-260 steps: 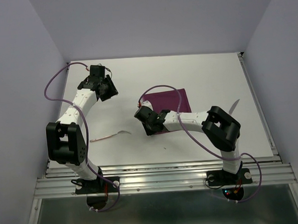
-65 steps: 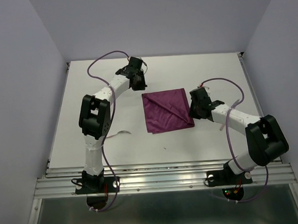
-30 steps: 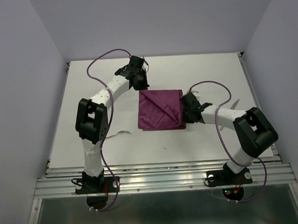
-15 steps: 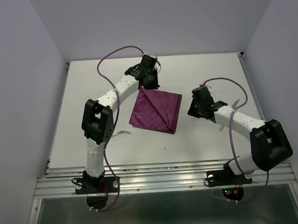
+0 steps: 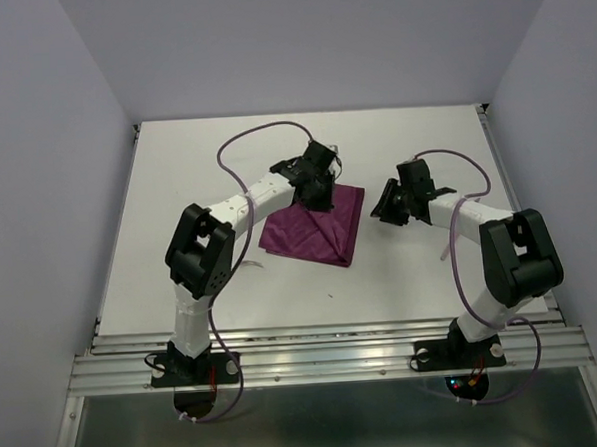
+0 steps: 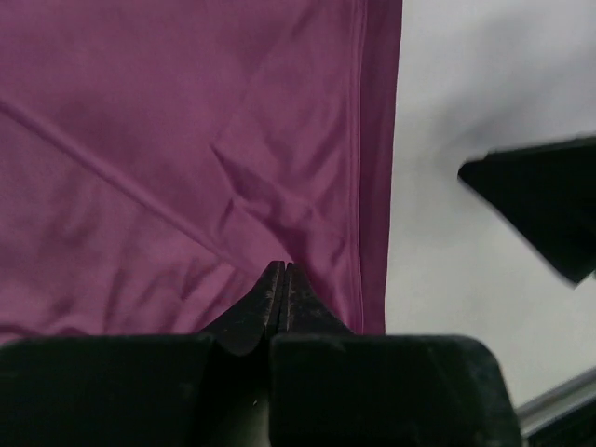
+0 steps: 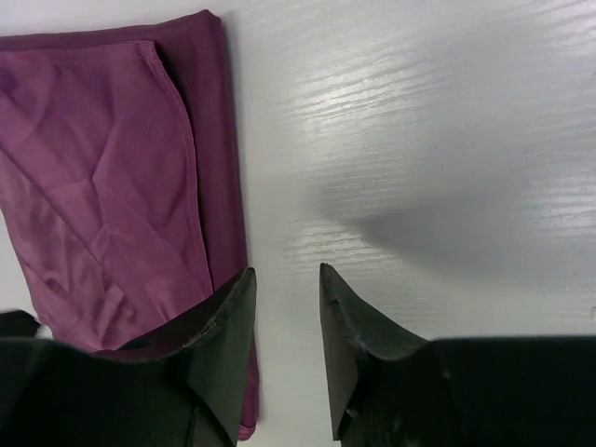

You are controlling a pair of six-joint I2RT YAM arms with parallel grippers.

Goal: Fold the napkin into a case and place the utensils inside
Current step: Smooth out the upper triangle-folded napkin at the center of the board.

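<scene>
The burgundy napkin (image 5: 312, 230) lies folded and skewed at mid-table. My left gripper (image 5: 322, 188) sits over its far part. In the left wrist view the jaws are pressed together at the tips (image 6: 283, 270), holding nothing above the napkin (image 6: 168, 158), whose creases run out from them. My right gripper (image 5: 389, 205) is open just right of the cloth, holding nothing. Its fingers (image 7: 233, 307) straddle bare table beside the napkin's (image 7: 102, 168) folded edge. One pale utensil (image 5: 244, 264) peeks out beside the left arm. A second utensil (image 5: 445, 248) shows thinly by the right forearm.
White tabletop (image 5: 225, 152) with a raised rail (image 5: 324, 334) along the near edge and grey walls on three sides. The left arm's elbow (image 5: 202, 251) hangs over the left utensil. Purple cables loop above both arms.
The left gripper moved right and nearer, closing above the napkin, and the cloth turned. The right gripper opened, left the napkin's right edge and drew back to the right.
</scene>
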